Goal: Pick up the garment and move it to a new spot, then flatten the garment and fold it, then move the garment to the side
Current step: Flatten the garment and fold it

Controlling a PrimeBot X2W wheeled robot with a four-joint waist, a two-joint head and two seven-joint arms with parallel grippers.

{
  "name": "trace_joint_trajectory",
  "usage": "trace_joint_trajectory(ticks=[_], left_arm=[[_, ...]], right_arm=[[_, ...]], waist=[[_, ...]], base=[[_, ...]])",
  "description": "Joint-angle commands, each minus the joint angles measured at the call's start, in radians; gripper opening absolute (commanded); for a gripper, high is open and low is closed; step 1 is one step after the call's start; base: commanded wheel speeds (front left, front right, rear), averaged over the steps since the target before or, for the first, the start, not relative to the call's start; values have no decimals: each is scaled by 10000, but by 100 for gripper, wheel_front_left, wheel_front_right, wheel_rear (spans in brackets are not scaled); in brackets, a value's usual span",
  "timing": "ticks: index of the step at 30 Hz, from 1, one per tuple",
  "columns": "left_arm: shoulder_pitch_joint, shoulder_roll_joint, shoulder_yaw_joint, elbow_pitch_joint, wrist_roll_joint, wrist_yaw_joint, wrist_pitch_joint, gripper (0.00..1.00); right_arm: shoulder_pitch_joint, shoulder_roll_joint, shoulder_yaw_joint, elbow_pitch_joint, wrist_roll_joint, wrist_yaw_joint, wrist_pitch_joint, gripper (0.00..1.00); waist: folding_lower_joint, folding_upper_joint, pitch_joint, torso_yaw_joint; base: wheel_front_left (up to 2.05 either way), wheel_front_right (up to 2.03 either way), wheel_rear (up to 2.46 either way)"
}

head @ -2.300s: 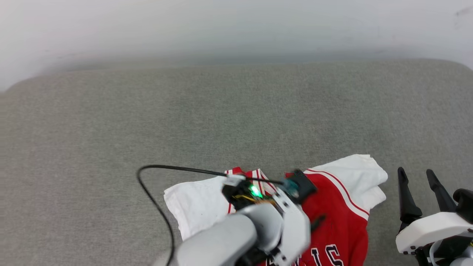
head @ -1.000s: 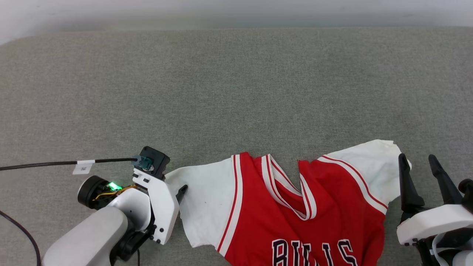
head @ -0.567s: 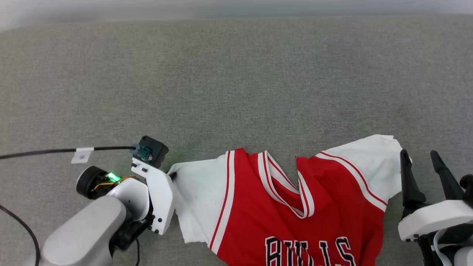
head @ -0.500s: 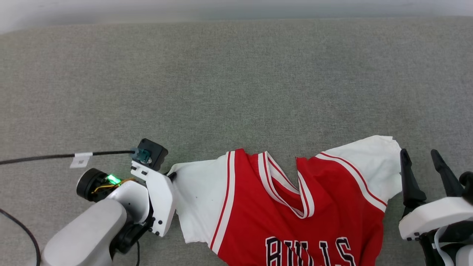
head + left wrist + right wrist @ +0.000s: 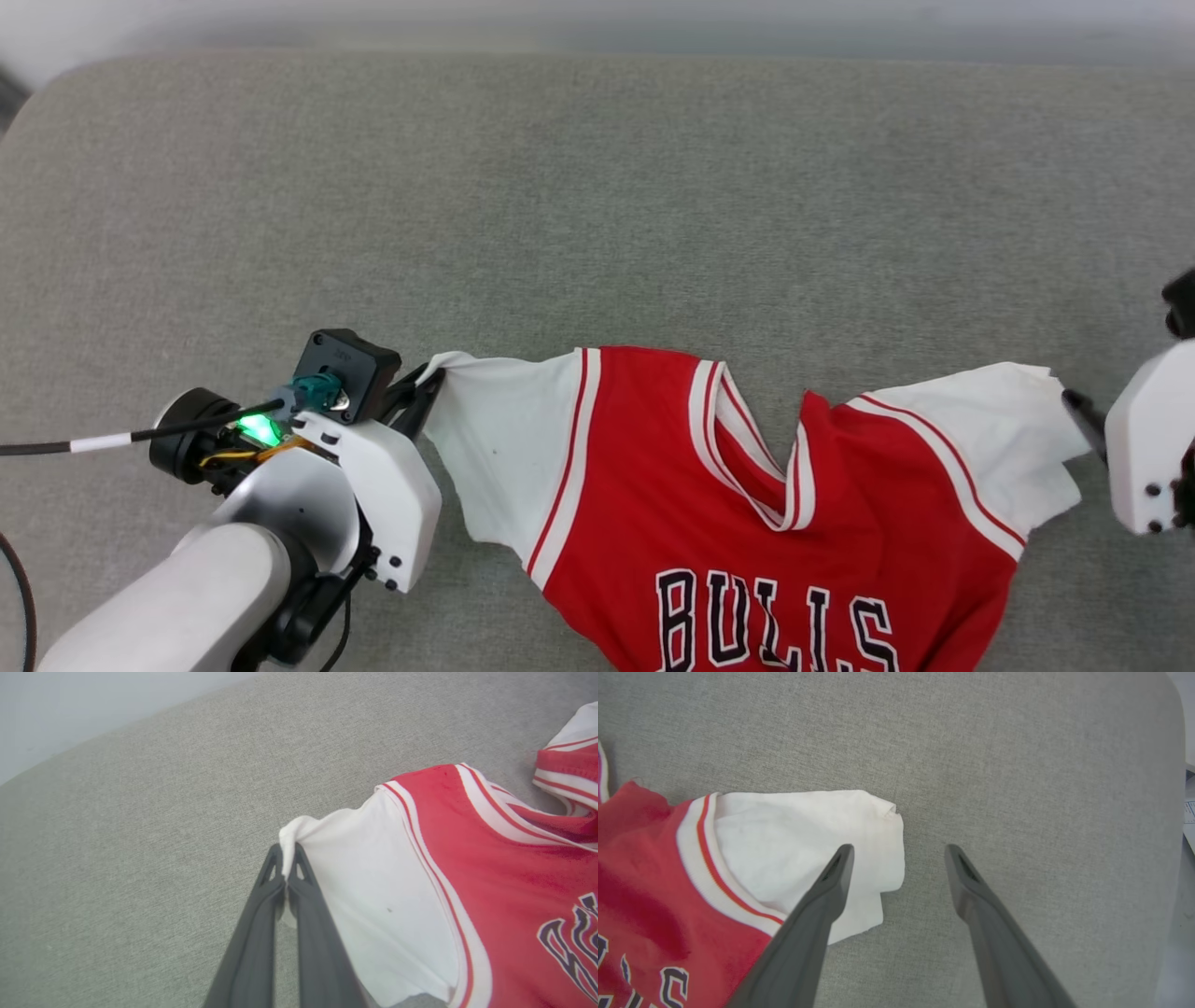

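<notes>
The left fingers are pinched tight on the corner of one white sleeve. The red shirt lies face up on the grey tabletop, close to the robot. Its neck is rumpled and its bottom part is out of sight. The right fingers are spread wide and hold nothing. One is over the edge of the other white sleeve and one is over bare tabletop. I think the shirt is being pulled flat, though it may just be getting picked up to move. Folding it and putting it to the side are not done yet.
</notes>
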Motion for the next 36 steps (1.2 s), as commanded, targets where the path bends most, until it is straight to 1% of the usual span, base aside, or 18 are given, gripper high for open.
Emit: trace_joint_trajectory(ticks=[1, 4, 8, 14, 20, 21, 22, 23, 26, 29, 30, 31, 33, 36], left_arm=[[-20, 104, -24, -444, 105, 102, 113, 0], [-58, 233, -41, -1066, 263, 254, 228, 0], [-138, 238, -88, -1600, 445, 400, 315, 0], [-219, 46, -184, -1828, 552, 508, 308, 0], [-266, -73, -314, -1689, 562, 392, 326, 0], [-267, -74, -316, -1649, 558, 391, 308, 0], [-253, -72, -316, -1621, 549, 387, 294, 0], [-235, -64, -317, -1595, 533, 383, 282, 0], [-135, -8, -297, -1497, 447, 397, 297, 0], [-89, 10, -189, -1427, 390, 441, 182, 0], [-89, 10, -189, -1427, 390, 441, 182, 0], [-16, 7, -98, -1374, 257, 441, 76, 0], [2, 155, 16, -1300, 236, 477, 6, 0], [61, 271, 127, -1299, 169, 533, -66, 0]], right_arm=[[-511, -308, 130, 87, 158, -7, 712, 100], [-1202, -719, 326, 467, 347, -7, 1484, 100], [-1561, -996, 670, 1192, 420, -7, 1910, 100], [-1560, -1095, 1150, 2204, 457, -7, 1839, 100], [-1204, -793, 1622, 3174, 674, -4, 1440, 100], [-1133, -768, 1724, 3328, 719, -2, 1437, 92], [-1068, -757, 1817, 3449, 767, -1, 1383, 31], [-1052, -764, 1862, 3518, 773, -1, 1269, 0], [-1170, -931, 1875, 3693, 790, -5, 846, 0], [-1523, -1189, 1768, 3620, 822, -10, 208, 0], [-1523, -1189, 1768, 3620, 822, -10, 208, 0], [-1755, -1371, 1629, 3520, 852, -12, -177, 0], [-1933, -1628, 1612, 3394, 854, -10, -409, 0], [-2115, -1759, 1533, 3271, 946, -9, -624, 0]], waist=[[-1, 0, 238, 240], [-1, 0, 481, 491], [-1, 0, 734, 808], [-1, 0, 973, 1140], [-1, 0, 1130, 1319], [-1, 0, 1129, 1320], [-1, 0, 1116, 1312], [-1, 0, 1095, 1296], [-1, 0, 933, 1193], [-1, 0, 670, 1041], [-1, 0, 670, 1041], [-1, 0, 430, 928], [-1, 0, 180, 774], [-1, 0, -112, 627]], base=[[0, 0, 0], [0, 0, 0], [0, 0, 0], [0, 0, 0], [0, 0, 0], [0, 0, 0], [0, 0, 0], [0, 0, 0], [0, 0, 0], [0, 0, 0], [0, 0, 0], [0, 0, 0], [0, 0, 0], [0, 0, 0]])
